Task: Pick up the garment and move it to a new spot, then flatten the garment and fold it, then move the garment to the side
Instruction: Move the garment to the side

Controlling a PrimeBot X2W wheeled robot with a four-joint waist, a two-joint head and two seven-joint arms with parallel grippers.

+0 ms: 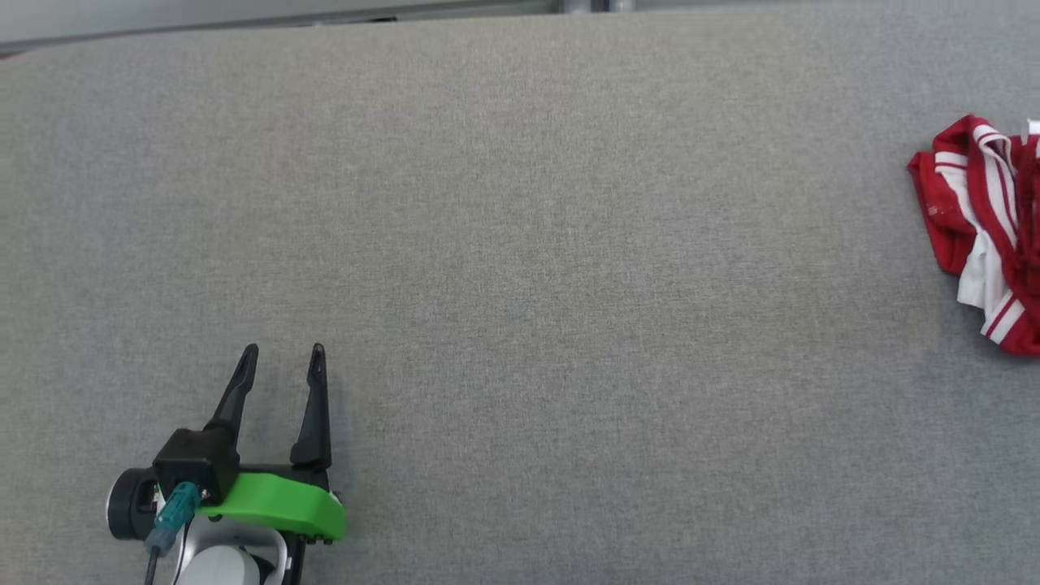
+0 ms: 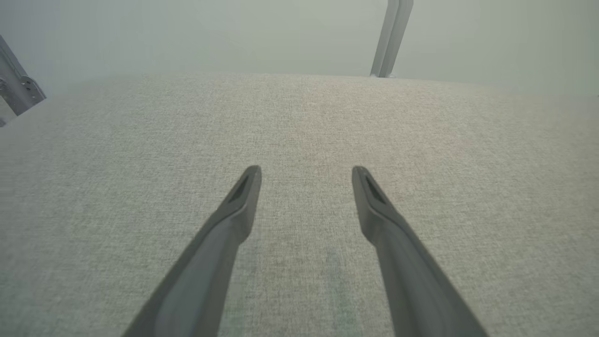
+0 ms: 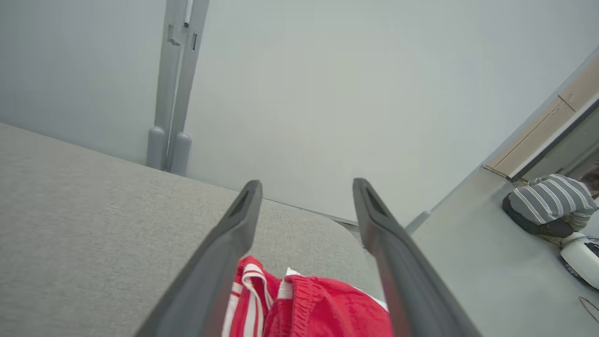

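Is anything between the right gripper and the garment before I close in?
Nothing visible. The right gripper, jaws open, hangs directly over the red-and-white garment near the corner of the grey table, and nothing lies between them.

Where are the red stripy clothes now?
The garment lies bunched on the grey table at the head view's right edge, beneath the open right gripper.

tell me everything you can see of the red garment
The garment is red cloth with white stripes and a gathered, elastic-looking band. It lies crumpled in a heap near the right end of the grey table, cut off by the head view's edge. The right gripper hangs open over it, gripping nothing.
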